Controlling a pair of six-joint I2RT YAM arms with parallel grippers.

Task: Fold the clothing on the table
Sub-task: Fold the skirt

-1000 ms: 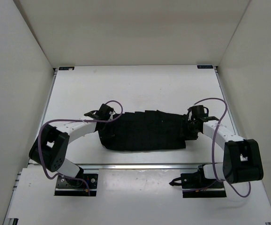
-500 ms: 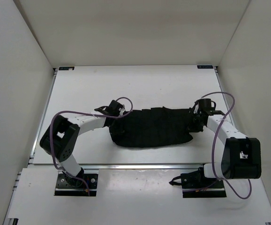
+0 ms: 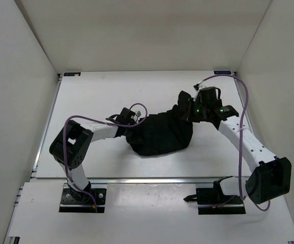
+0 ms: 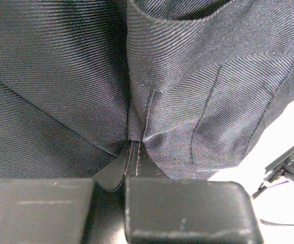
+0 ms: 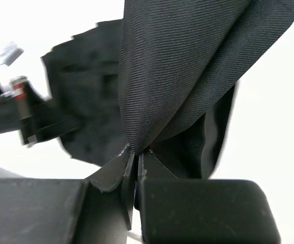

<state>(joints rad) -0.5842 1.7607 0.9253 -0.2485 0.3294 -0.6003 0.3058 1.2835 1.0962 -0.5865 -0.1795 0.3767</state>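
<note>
Two pinches hold the skirt [image 3: 159,138]. My left gripper [image 4: 135,152] clamps one end, my right gripper [image 5: 136,156] the raised other.

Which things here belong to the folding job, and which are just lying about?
Job: black skirt; white table; left end effector and right end effector, both shut on the skirt.
Not the job: enclosure walls; arm base plates.

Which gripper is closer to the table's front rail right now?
Left. The left gripper, jaws shut on the skirt at its left end, sits nearer the front rail. The right gripper holds the skirt's right end raised, farther back.
</note>
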